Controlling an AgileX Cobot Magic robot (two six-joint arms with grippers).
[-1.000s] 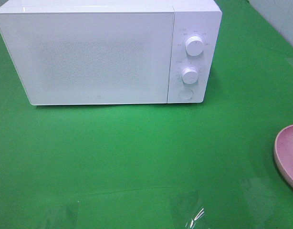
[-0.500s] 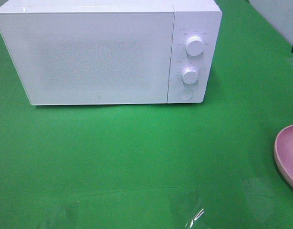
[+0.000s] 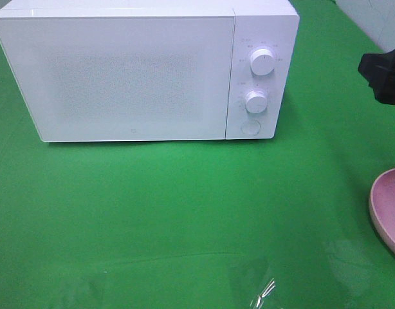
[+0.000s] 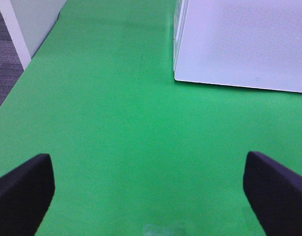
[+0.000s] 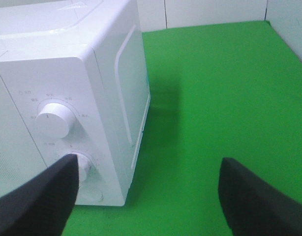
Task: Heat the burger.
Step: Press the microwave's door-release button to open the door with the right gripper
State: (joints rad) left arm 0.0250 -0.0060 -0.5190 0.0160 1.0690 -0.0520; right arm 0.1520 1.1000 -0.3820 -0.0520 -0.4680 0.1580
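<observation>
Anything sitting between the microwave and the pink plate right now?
Nothing: only bare green cloth lies between the microwave and the pink plate, as the exterior high view shows.

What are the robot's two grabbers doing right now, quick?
Left gripper: open, holding nothing.
Right gripper: open, holding nothing.

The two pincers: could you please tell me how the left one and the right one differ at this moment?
The right pincer faces the knob side of the microwave, with both fingers still well to the right of the knobs. The left pincer faces a lower corner of the door. The right pincer shows at the right edge of the exterior view; the left pincer does not show there. Both are open and hold nothing.
</observation>
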